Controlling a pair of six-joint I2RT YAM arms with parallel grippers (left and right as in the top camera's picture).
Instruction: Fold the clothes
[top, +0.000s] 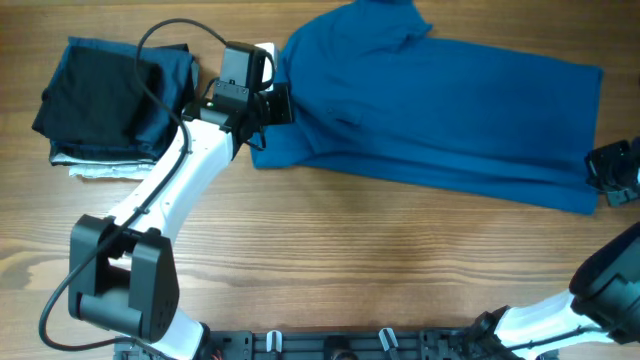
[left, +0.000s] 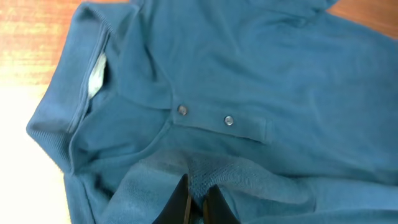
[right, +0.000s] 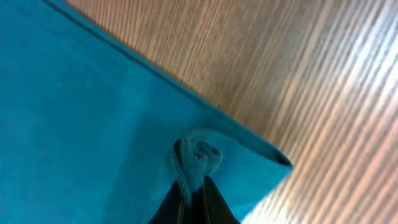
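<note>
Lying spread across the far half of the wooden table (top: 350, 250), the blue shirt (top: 450, 110) reaches from about the middle of the tabletop to its right edge, its body mostly flat with shallow wrinkles and one sleeve bunched at the far edge. At its left end the left gripper (top: 272, 105) sits over the collar area; the left wrist view shows the fingers (left: 180, 202) clenched together on a raised fold of the blue fabric just below the placket, where two small buttons (left: 182, 110) show. The ribbed collar (left: 74, 106) lies open beside them, with a pale label (left: 96, 78) visible inside it. At the opposite end the right gripper (top: 600, 175) meets the shirt's near right corner, and the right wrist view shows it pinched tight on a small puckered tuft of cloth close to the hem's corner, bare wood beyond the edge. Well to the left of the shirt, a stack of folded dark garments (top: 110, 100) rests on a folded white-grey garment (top: 100, 172), with the left arm's cable arching over them.
</note>
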